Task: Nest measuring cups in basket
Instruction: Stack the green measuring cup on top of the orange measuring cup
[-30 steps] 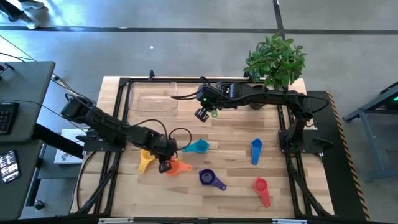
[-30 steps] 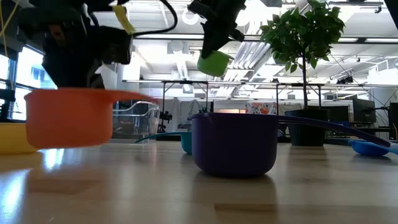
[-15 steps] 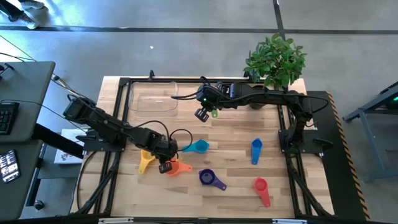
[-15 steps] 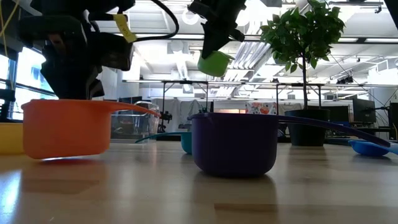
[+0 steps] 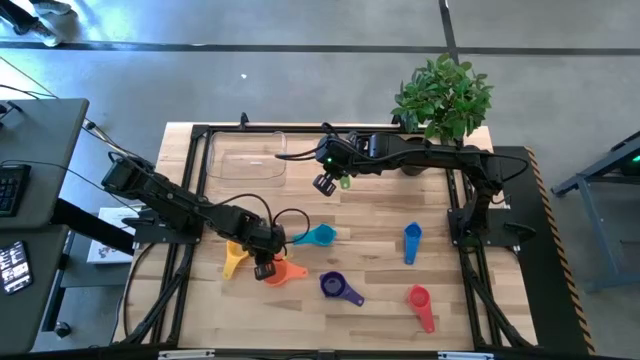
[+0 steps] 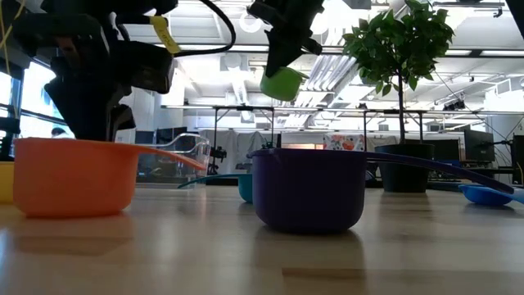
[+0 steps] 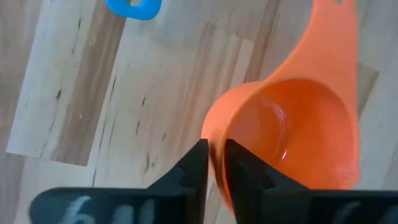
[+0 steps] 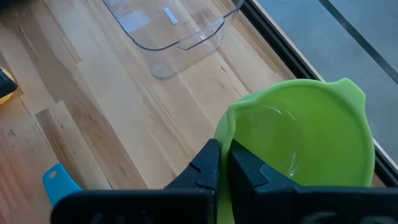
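Note:
My left gripper (image 5: 264, 268) is opening around the orange cup's wall, low over the table's near left part, beside the yellow cup (image 5: 234, 258). My right gripper (image 5: 325, 184) is shut on the green cup (image 5: 344, 182) and holds it high, just right of the clear basket (image 5: 245, 157), which stands at the far left. Lying on the wood are the light blue cup (image 5: 318, 236), the purple cup (image 5: 338, 287), the dark blue cup (image 5: 412, 241) and the red cup (image 5: 420, 303). My left gripper straddles the orange cup's bowl wall (image 7: 214, 140), opposite the handle (image 7: 336, 43), with one finger (image 7: 241, 169) inside and one (image 7: 198, 167) outside. It comes from above. The cup is upright, its base (image 6: 78, 211) down at the table top. My right gripper pinches the green cup's wall at the rim (image 8: 224, 132), one finger (image 8: 245, 167) inside the bowl and one (image 8: 208, 165) outside, coming from above. The cup (image 6: 282, 82) hangs tilted, lifted well clear of the table.
A potted plant (image 5: 442, 98) stands at the far right corner. A black frame (image 5: 196, 180) runs round the table. Bare wood lies between the basket and the loose cups.
My left gripper has come down and a little toward the table's left edge. The orange cup has sunk with it from just above the wood to the table top, still upright.

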